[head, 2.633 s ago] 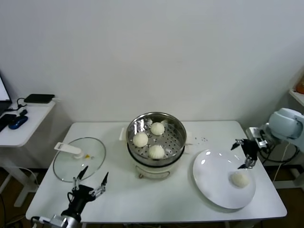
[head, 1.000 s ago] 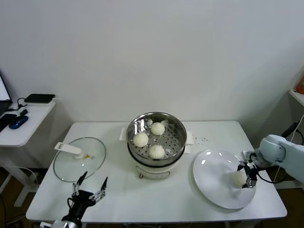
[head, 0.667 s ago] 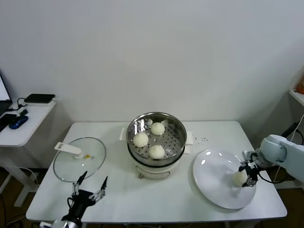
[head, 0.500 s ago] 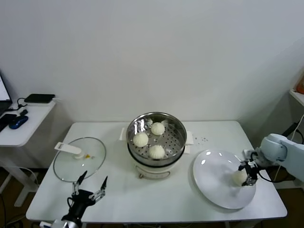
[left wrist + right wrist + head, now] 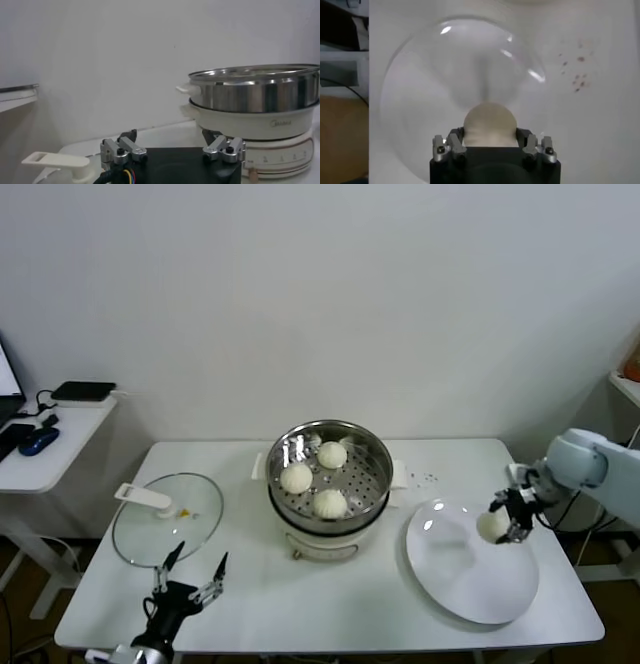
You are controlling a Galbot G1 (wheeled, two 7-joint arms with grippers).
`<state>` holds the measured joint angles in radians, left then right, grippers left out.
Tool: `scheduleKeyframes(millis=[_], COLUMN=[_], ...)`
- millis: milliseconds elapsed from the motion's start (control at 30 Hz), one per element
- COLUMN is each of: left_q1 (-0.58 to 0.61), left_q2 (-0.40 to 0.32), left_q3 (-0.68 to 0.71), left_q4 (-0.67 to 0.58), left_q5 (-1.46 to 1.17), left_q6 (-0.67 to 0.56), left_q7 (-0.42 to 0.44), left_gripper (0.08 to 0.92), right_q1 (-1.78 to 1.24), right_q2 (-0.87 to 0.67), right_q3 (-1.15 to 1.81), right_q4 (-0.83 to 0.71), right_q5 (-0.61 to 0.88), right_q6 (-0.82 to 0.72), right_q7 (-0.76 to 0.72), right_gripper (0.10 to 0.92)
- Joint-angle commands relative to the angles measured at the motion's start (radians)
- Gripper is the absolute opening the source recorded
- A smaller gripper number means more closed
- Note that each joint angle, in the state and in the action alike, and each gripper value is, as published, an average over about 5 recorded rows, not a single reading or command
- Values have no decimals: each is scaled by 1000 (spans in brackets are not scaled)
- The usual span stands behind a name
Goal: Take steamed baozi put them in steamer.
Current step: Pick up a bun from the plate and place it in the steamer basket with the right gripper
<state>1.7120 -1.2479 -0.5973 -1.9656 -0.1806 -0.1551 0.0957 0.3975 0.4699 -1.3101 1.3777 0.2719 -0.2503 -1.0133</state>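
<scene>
From my seat I see a white table point(image 5: 330, 604) against a plain white wall point(image 5: 330, 304), with a round glass lid point(image 5: 165, 519) lying flat on its left part, its white handle point(image 5: 142, 498) on top. A flat white plate point(image 5: 460, 579) sits on the right part of the table, and a few small dark specks point(image 5: 428, 477) dot the tabletop behind it. Off to the far left stands a higher side desk point(image 5: 45, 454) carrying a flat black box point(image 5: 82, 392), a cable and a dark blue mouse point(image 5: 38, 441).
</scene>
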Motion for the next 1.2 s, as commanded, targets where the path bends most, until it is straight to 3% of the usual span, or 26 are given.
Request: scheduleKeyframes(millis=[33, 467, 1200], left_q1=[-2, -25, -20], left_q2=[0, -11, -30], left_q3=[0, 3, -1], left_q4=[-3, -5, -16], left_q5=[2, 21, 33], left_q6=[0, 1, -2], left_q7=[0, 1, 1], left_gripper=[823, 823, 823], right_q1=[520, 681, 357], right_q2=[117, 436, 610], right_q3=[-365, -480, -299], right_q4=[23, -25, -116], right_q5=[268, 531, 460], right_q6=[6, -13, -97], right_q7=[-15, 0, 73], right_gripper=[679, 679, 679])
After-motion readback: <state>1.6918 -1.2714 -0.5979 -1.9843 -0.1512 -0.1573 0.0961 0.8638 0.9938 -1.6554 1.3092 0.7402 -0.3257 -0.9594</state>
